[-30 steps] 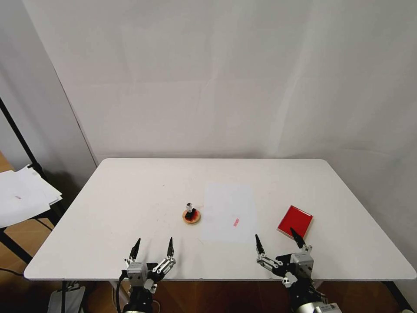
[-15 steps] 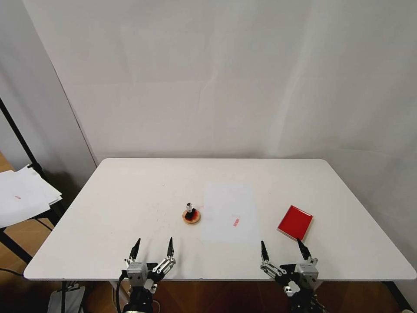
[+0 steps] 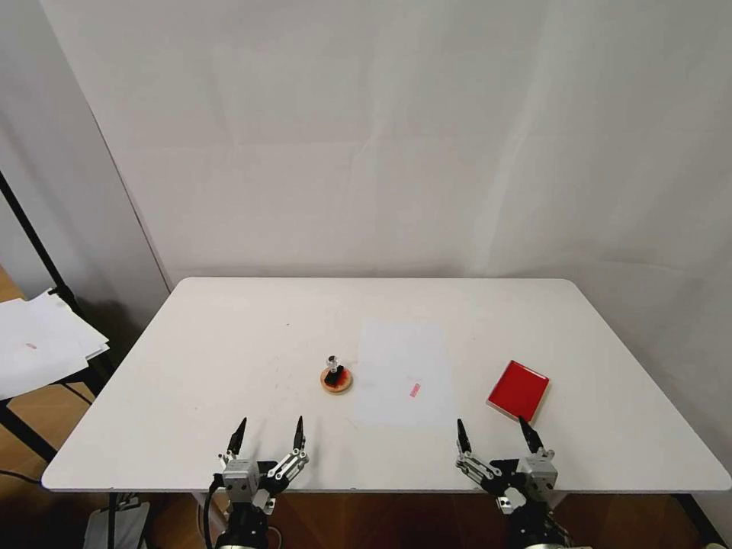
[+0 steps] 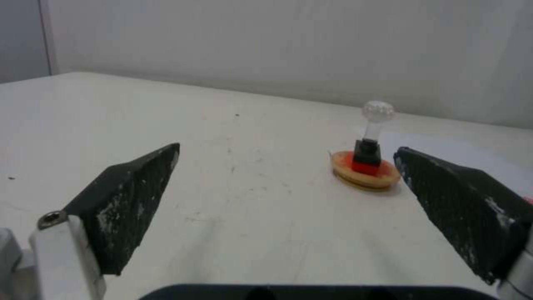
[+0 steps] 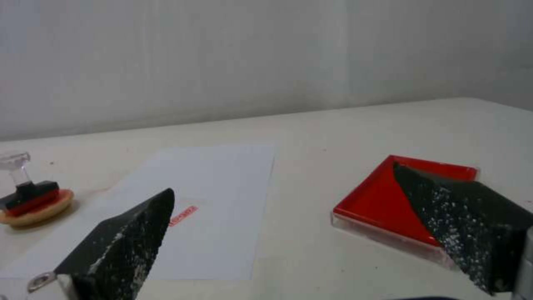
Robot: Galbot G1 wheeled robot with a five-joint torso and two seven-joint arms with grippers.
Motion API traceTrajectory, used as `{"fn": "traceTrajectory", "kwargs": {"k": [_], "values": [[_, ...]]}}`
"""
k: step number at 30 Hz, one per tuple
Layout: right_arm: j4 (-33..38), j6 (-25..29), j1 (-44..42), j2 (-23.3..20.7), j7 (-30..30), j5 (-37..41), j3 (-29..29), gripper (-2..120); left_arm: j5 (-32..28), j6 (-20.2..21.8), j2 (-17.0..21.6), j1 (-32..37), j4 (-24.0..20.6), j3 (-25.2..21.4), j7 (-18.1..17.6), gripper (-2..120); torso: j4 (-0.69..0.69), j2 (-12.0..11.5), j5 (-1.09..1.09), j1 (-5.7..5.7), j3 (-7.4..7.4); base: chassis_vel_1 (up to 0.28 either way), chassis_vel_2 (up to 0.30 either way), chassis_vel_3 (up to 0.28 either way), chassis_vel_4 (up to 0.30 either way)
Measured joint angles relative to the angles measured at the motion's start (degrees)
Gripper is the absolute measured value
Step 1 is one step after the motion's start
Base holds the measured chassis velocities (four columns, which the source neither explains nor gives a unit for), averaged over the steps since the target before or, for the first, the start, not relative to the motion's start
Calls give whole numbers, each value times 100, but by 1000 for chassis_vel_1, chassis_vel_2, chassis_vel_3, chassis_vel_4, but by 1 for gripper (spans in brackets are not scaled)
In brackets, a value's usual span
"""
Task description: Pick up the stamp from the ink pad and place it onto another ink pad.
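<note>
Change: since a second ago my right gripper has pulled back toward the near edge and sits lower; its right fingertip no longer overlaps the ink pad's near edge as much. Nothing else on the table has shifted.
Left gripper: my left gripper hovers at the near edge of the table, left of centre, fingers spread wide and holding nothing.
Right gripper: near edge, right of centre, fingers spread wide, empty; its right fingertip points at the near corner of the ink pad.
Stamp: the stamp stands upright on another ink pad, black base down, clear knob up, around the middle of the table and beyond my left gripper. In the left wrist view the stamp rises from the round disc.
Ink pad: the ink pad, red and square, lies flat at the right, with nothing on it, well apart from the stamp.
Paper: a white sheet lies between the two pads, just beside the round one.
Writing: a small red stamped mark sits on the sheet; in the right wrist view the mark is too small to read.
</note>
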Motion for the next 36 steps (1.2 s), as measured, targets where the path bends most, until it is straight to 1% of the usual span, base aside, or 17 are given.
{"fn": "traceTrajectory", "kwargs": {"k": [36], "values": [[22, 43, -62, -23, 36, 37, -34, 100, 0, 0, 0, 0, 0, 0, 0, 102, 0, 0, 0, 0, 0, 0, 0, 0, 0]]}}
